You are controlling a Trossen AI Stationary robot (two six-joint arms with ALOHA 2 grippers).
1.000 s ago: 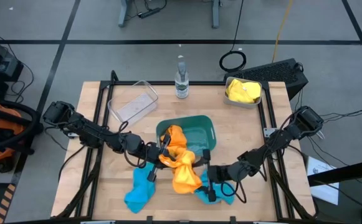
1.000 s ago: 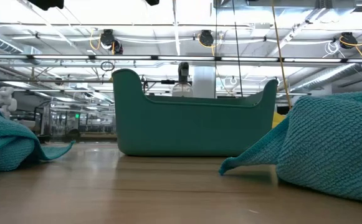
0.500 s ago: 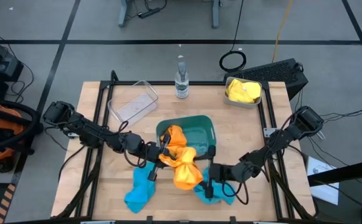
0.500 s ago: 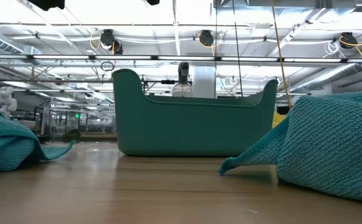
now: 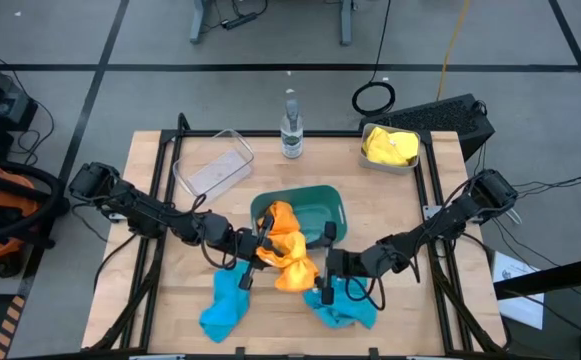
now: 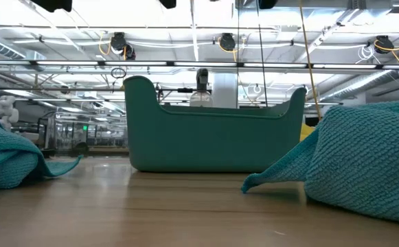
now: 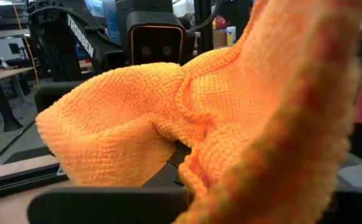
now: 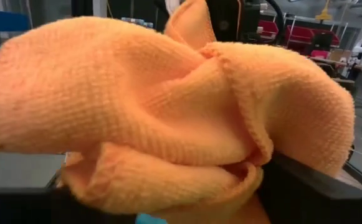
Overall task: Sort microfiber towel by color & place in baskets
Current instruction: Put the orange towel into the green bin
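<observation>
An orange microfiber towel (image 5: pixel 286 252) is bunched between my two grippers, just near of the teal basket (image 5: pixel 322 199), its far end draped over the basket's rim. My left gripper (image 5: pixel 261 246) is shut on it from the left and my right gripper (image 5: pixel 321 272) is open at its right. The towel fills both wrist views (image 7: pixel 168 118) (image 8: pixel 143 106) and hides the fingertips. Two teal towels lie flat on the table, one near-left (image 5: pixel 224 305) and one near-right (image 5: pixel 347 308). The low view shows the teal basket (image 6: pixel 213 140) and the two teal towels (image 6: pixel 7 154) (image 6: pixel 371 158). My left gripper holds the orange towel by a bunched fold at its left side (image 5: pixel 270 248), coming level from the table's left. Cloth covers the fingers, so the layers cannot be counted. The towel hangs slack toward the right gripper. My right gripper is open around the orange towel's near end (image 5: pixel 308 274), a bunched wad (image 8: pixel 168 162), coming level from the table's right. The cloth bulges over the fingers (image 8: pixel 305 186). That end is lifted off the table.
A clear basket (image 5: pixel 213 165) stands at the far left, and a pale grey basket (image 5: pixel 411 160) holding a yellow towel (image 5: pixel 390 146) at the far right. A clear bottle (image 5: pixel 290 128) stands at the far middle edge. Bare wood shows along the table's left and right sides.
My right gripper has moved toward the table's left and far edge, closer to the teal basket, with its fingers open. The towel, stretched out before, is now bunched shorter between the two grippers. The teal towel under it lies uncovered.
</observation>
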